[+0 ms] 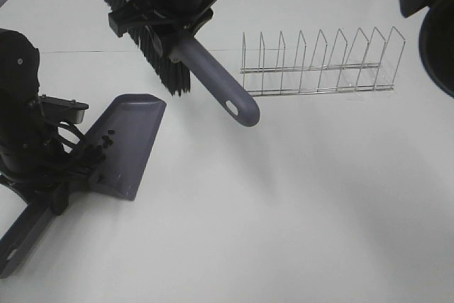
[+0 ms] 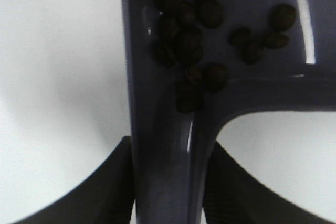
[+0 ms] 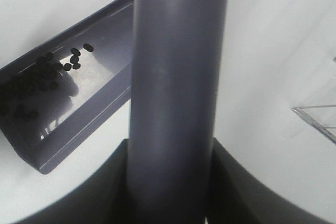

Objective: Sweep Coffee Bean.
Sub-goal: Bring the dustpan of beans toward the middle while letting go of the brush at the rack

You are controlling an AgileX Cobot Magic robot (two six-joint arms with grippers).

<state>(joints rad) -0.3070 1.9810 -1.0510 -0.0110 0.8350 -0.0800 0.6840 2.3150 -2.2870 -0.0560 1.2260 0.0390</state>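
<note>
Nearest the camera, at the bench's [image 1: 298,196] lower left, the left gripper [image 2: 170,198] is clamped tight on the handle of the purple-grey dustpan [image 1: 131,143], one dark finger pressed against each side of the handle. The handle runs back toward the near left corner and the pan's wide mouth points away, toward the middle of the bench. Whether the pan's front lip touches the white surface cannot be told.

The coffee beans [image 2: 189,40] lie inside the dustpan, heaped at its back wall where the handle joins, with a few scattered loose just beside the heap. No beans show on the bench itself.

Farther back, the right gripper [image 3: 170,182] is closed firmly around the thick handle of the brush [image 1: 213,79]. The brush hangs above the bench, clear of the dustpan. Its black bristles [image 1: 152,47] face downward and its rounded handle end, with a hanging slot, slants toward the camera.

Beyond the brush, to the right, a wire rack [image 1: 319,65] with upright dividers stands on the bench, well apart from the dustpan.
</note>
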